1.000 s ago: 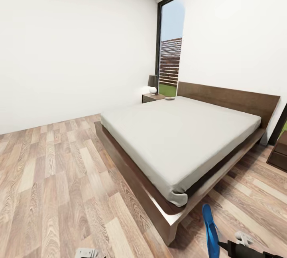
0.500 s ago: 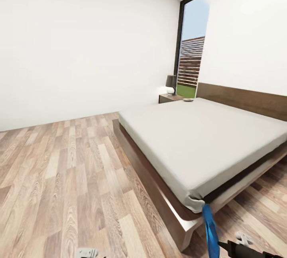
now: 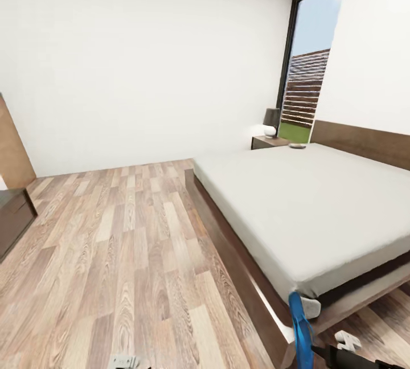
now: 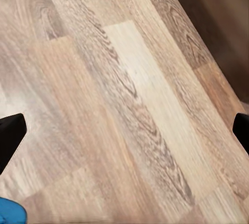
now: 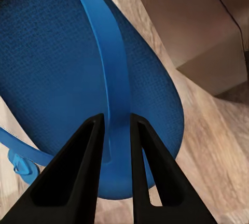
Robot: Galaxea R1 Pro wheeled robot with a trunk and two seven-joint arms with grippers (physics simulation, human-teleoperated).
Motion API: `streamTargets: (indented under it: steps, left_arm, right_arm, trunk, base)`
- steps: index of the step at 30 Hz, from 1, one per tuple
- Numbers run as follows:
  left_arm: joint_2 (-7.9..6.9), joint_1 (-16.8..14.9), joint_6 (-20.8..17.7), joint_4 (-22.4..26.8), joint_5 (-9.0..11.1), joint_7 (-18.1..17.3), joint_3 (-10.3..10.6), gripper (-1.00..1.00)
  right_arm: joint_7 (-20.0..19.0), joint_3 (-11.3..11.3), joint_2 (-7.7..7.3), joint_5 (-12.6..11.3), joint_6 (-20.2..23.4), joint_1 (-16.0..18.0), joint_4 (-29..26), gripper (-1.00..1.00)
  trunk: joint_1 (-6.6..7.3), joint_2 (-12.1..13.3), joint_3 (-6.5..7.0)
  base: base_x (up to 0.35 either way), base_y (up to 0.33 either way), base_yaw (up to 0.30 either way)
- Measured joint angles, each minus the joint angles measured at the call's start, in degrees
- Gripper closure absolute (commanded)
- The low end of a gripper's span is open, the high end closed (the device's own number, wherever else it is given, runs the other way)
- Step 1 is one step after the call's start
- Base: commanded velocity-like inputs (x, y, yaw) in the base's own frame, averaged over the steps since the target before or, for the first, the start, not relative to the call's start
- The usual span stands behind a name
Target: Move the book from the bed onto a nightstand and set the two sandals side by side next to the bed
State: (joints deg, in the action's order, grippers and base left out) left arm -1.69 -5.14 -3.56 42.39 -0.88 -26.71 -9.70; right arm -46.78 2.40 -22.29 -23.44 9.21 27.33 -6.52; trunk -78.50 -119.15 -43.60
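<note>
Blue sandal (image 3: 300,329) hangs from our right claw (image 5: 115,130), low at the head view's right edge, near the bed's foot corner. In the right wrist view the two dark fingers (image 5: 78,167) stand close together with the thin thong strap running between them; sole hangs behind. We read that as a pinch on the strap, claw nearly pressed together.

Left claw (image 4: 124,130): only the finger tips show, at opposite edges of the left wrist view, so spread wide, nothing between them. Plank floor (image 4: 129,89) beneath it. A scrap of blue sits in that view's corner; we cannot tell what it is.

Bed (image 3: 307,209) runs along our right, off-white mattress on a dark frame. Nightstand (image 3: 269,142) at the far head end with its lamp (image 3: 271,121), beside the window (image 3: 310,61). A small flat thing (image 3: 296,145) lies on the mattress corner just beside the nightstand; likely the book, too small to be sure. Open floor along the bed's foot end.

Step in hand, as we judge it: carrying one sandal to a spot beside the bed. Second sandal on the floor, at the right wrist view's lower left. Book not yet on the nightstand, if that is the book.

Next move calls for lowering the right arm over the floor near the frame, sole flat, then releasing. Risk: held by the strap, the sandal may swing or land on edge.
</note>
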Motion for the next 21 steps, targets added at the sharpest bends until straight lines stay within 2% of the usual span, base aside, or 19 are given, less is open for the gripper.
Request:
streamTargets:
  steps: [21]
  left_arm:
    - [-0.03, 0.00, 0.00, 0.01, 0.00, 0.04, 0.00, -1.00]
  right_arm:
    - [-0.05, 0.01, 0.00, 0.00, 0.00, 0.00, 0.00, 1.00]
  trunk:
    - [0.00, 0.00, 0.00]
  base:
    - [0.000, 0.000, 0.293]
